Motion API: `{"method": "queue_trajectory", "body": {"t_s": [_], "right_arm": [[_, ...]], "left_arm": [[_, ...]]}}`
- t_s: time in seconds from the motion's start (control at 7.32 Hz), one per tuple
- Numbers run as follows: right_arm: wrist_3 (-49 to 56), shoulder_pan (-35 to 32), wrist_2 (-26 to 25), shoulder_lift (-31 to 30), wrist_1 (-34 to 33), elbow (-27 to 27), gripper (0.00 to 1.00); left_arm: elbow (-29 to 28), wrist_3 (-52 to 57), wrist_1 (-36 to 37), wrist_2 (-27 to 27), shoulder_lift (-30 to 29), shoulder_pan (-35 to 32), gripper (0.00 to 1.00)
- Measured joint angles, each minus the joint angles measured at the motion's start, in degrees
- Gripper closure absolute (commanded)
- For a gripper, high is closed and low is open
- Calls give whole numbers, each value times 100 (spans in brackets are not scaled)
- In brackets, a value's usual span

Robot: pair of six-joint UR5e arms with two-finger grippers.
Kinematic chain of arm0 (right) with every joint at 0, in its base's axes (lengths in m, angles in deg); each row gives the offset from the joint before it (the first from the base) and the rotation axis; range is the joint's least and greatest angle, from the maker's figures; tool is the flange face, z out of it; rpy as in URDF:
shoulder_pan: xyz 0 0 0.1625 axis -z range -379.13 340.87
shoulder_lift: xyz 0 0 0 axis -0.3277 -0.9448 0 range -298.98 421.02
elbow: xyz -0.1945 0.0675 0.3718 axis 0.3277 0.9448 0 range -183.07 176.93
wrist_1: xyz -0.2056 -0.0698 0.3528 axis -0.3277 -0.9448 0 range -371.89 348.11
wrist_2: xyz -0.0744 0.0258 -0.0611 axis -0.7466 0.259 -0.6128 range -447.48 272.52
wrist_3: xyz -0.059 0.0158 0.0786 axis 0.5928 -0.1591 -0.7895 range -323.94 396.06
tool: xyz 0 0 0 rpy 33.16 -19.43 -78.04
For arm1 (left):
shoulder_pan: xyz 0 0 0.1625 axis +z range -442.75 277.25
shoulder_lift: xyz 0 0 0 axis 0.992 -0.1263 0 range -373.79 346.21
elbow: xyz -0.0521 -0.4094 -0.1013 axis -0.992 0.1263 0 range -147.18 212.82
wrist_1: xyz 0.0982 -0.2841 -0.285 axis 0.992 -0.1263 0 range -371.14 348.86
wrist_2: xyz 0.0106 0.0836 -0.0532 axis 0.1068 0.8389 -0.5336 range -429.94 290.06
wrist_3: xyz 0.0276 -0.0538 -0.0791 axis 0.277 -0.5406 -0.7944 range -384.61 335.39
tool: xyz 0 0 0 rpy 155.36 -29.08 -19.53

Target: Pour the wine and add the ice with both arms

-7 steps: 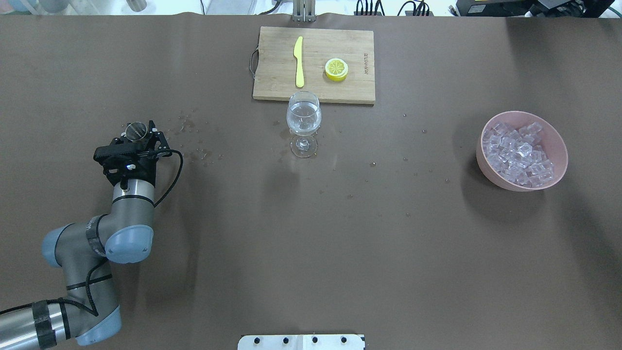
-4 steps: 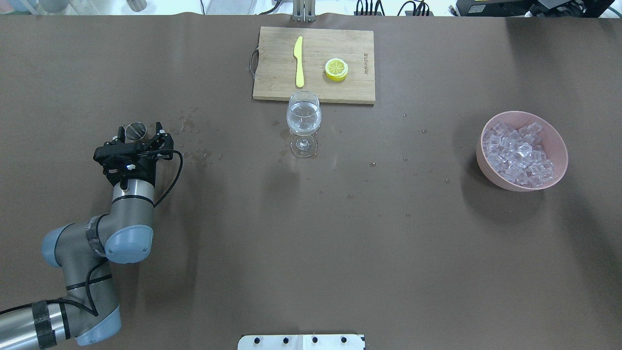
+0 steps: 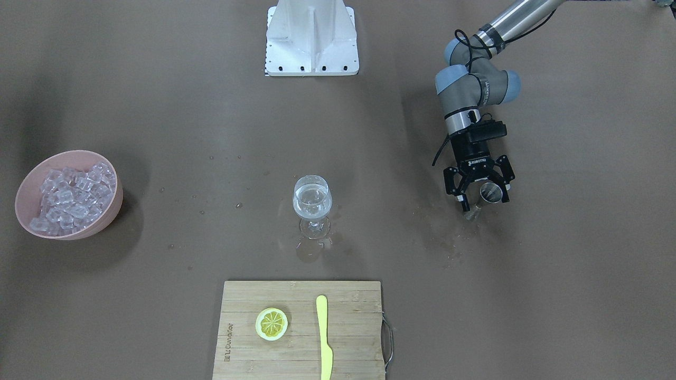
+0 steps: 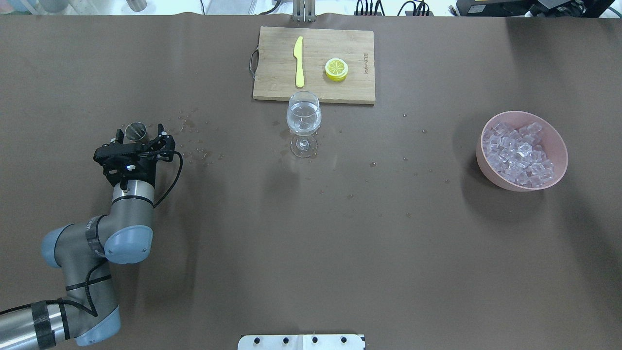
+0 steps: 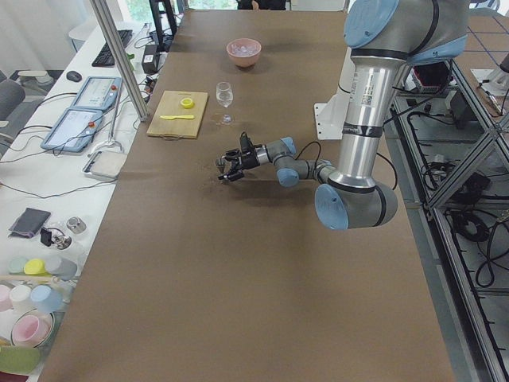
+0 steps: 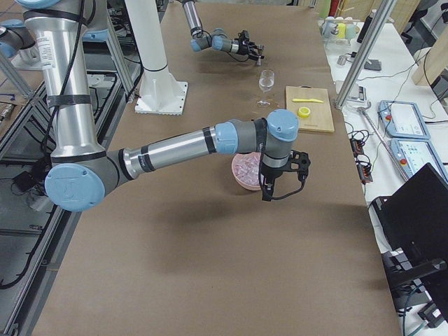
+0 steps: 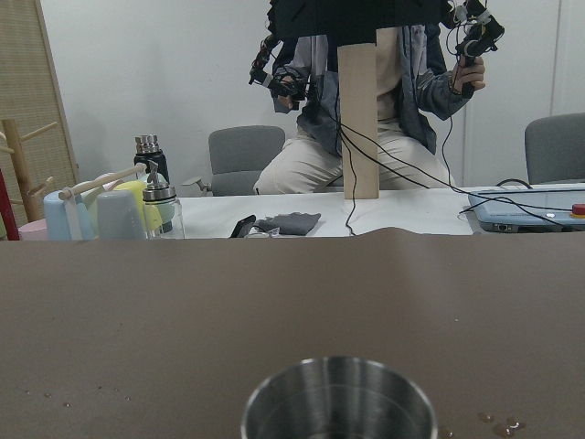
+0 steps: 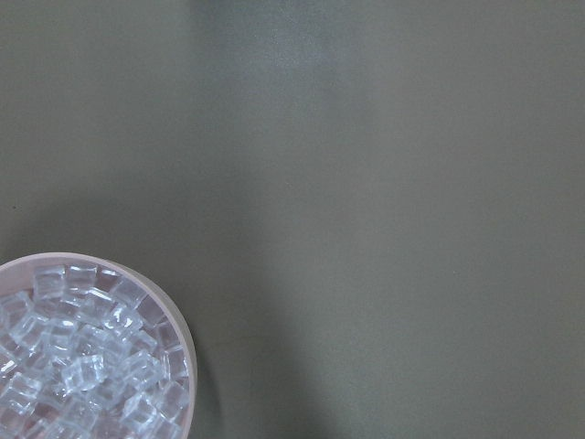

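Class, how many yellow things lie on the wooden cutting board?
2. The knife lies on the cutting board's left half in the overhead view; the lemon slice sits right of it.

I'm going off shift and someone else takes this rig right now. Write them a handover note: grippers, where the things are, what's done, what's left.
Left gripper: open, fingers either side of the steel cup, which stands upright on the table, not gripped.
Right gripper: hangs close by the pink bowl; it is open.
Wine: in the wine glass, mid-table.
Ice: heaped in the pink bowl; none visible in the wine glass.
Done: the pour looks finished.
Left: get ice from the bowl into the glass, probably with the right arm.
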Motion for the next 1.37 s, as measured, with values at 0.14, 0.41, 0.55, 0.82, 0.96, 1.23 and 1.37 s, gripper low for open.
{"method": "queue_trajectory", "body": {"t_s": [0.14, 0.41, 0.55, 0.82, 0.96, 1.23, 1.37], "right_arm": [[0, 0, -1, -9, -1, 0, 0], [0, 0, -1, -19, -3, 0, 0], [0, 0, -1, -21, -4, 0, 0], [0, 0, -3, -14, 0, 1, 0], [0, 0, -16, -7, -1, 5, 0], [0, 0, -46, -2, -3, 11, 0], [2, 0, -51, -3, -2, 15, 0]], "left_arm": [[67, -9, -2, -10, 37, 68, 2], [309, -30, -6, -18, 311, 195, 2], [567, -37, -5, -22, 579, 274, 2], [923, -116, -7, -36, 907, 436, 2], [991, -188, -5, -43, 952, 520, 2], [1270, -233, 37, -175, 993, 680, 2], [1637, -237, 231, -324, 1070, 711, 2]]}}
